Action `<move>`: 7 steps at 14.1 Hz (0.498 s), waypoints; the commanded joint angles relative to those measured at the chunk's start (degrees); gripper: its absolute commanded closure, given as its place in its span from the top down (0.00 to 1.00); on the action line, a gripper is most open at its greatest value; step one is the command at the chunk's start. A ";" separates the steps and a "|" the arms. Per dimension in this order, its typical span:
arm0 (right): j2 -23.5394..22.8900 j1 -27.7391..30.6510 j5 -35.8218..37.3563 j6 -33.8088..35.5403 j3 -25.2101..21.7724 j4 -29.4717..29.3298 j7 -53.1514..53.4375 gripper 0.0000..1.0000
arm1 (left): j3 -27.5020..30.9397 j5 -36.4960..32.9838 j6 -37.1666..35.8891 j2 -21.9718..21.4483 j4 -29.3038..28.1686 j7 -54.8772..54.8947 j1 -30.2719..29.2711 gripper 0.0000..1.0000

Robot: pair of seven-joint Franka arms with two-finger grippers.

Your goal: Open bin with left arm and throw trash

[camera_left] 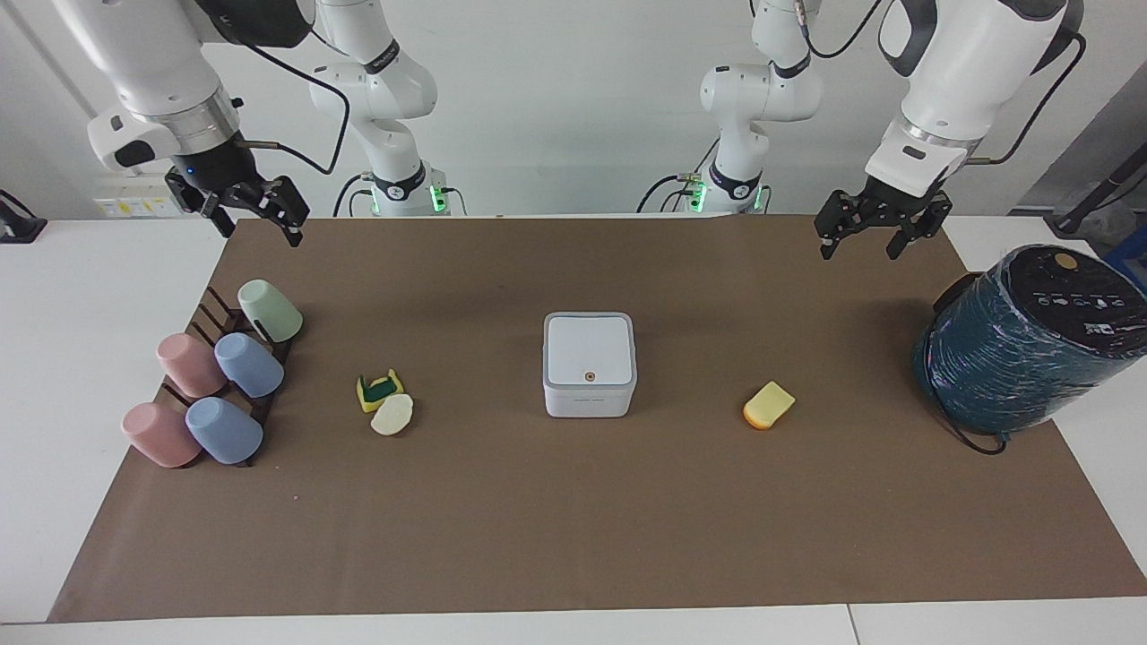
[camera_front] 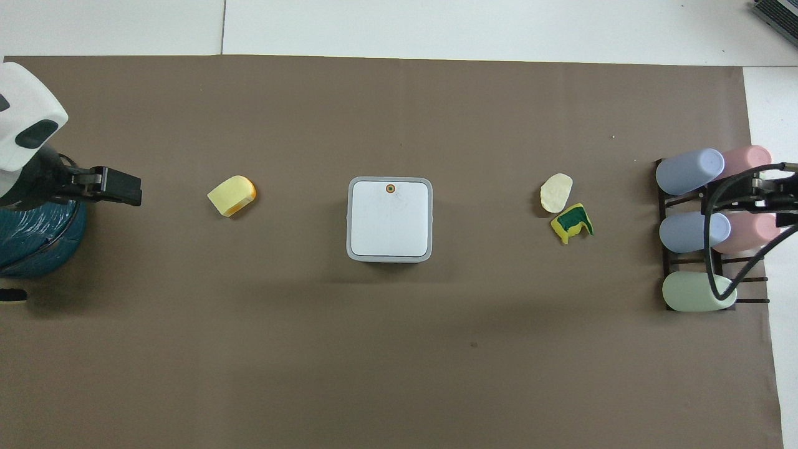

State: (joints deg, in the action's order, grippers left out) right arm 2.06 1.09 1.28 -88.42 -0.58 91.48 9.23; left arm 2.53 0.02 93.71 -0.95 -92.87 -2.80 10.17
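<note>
We see the bin (camera_left: 589, 363) sitting with its lid down in the middle of the brown mat (camera_left: 573, 537) that covers the surface, a small orange dot on its top. The trash lies in two spots beside it: the yellow wedge with the orange edge (camera_left: 769, 405) toward the left arm's end, and the cream-white oval (camera_left: 392, 416) touching the yellow piece with a green middle (camera_left: 379, 389) toward the right arm's end. The left gripper (camera_left: 858, 244) hangs in the air near the dark teal wrapped cylinder (camera_left: 1021, 345), its fingers spread open and holding nothing. The right gripper (camera_left: 260, 219) waits aloft over the mat's corner near the rack of pastel cups (camera_left: 219, 385) — its fingers open too, and empty. Both arms are well apart from the bin and from every scrap — nothing is touched.
</note>
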 commanded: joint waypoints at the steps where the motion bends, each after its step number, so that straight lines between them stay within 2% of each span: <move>1: 0.75 0.23 0.83 -0.79 0.23 0.71 -1.59 1.00 | 0.37 -0.11 1.48 -1.34 -1.88 0.52 0.46 1.00; 7: 0.75 0.23 0.83 -0.88 0.23 0.71 -1.59 1.00 | 0.37 -0.11 1.30 -1.34 -1.70 -0.10 0.55 1.00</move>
State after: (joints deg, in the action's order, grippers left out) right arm 2.06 1.09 1.28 -88.42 -0.56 91.48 9.23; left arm 2.53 0.02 93.74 -0.95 -92.87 -2.80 10.17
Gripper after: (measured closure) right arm 0.000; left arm 0.000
